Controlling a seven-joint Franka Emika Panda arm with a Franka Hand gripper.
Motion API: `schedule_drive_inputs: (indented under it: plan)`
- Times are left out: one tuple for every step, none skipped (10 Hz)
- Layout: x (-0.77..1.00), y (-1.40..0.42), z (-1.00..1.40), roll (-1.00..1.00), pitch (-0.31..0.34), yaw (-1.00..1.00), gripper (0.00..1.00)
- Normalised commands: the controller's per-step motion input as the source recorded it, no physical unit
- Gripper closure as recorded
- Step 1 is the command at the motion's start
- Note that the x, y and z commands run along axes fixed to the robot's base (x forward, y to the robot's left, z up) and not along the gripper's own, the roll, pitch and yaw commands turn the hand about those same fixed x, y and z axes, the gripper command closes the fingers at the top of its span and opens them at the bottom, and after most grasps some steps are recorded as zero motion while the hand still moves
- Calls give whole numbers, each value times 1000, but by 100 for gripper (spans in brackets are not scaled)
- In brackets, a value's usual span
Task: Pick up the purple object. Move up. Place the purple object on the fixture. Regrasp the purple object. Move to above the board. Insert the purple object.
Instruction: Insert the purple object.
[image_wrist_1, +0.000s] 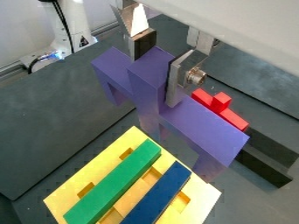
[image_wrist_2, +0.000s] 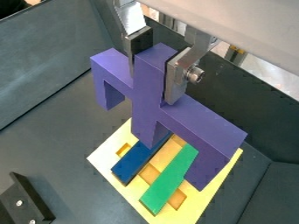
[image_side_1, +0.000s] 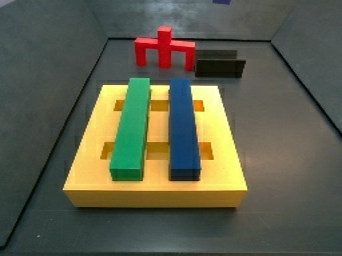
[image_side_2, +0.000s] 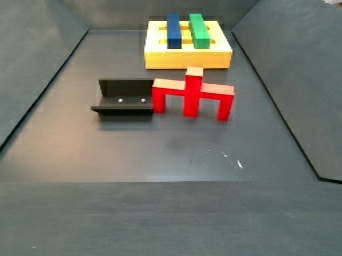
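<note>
The end effector (image_wrist_1: 163, 59) is clamped on the stub of the purple object (image_wrist_1: 176, 109), which hangs beneath it; in a wrist view the yellow board (image_wrist_1: 111, 166) lies below, slightly off to the side.

In a wrist view the crossbar (image_wrist_2: 163, 105) hangs directly over the board (image_wrist_2: 228, 166).

Both side views show no end effector: 1 board (image_side_1: 156, 180), 1 green bar (image_side_1: 131, 125), 1 blue bar (image_side_1: 185, 125), 1 red piece (image_side_1: 163, 47), 1 fixture (image_side_2: 124, 98).

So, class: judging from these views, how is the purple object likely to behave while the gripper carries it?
The purple object looks rigid and blocky, so it probably won't flex. The gripper pinches only its stub, with the wide crossbar hanging below, so it might swing or twist. Its matte faces suggest little slipping.
</note>
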Motion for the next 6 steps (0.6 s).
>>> schedule_drive_inputs:
  plan:
    - [29, -220, -197, -430, 0, -91, 100]
    - [51, -314, -106, -473, 0, -71, 100]
    - [40, -417, -234, -403, 0, -40, 100]
    - [46, -477, -309, -360, 0, 0, 100]
    - [86, -543, -451, -277, -19, 0, 100]
    - [106, -669, -766, -117, -79, 126, 100]
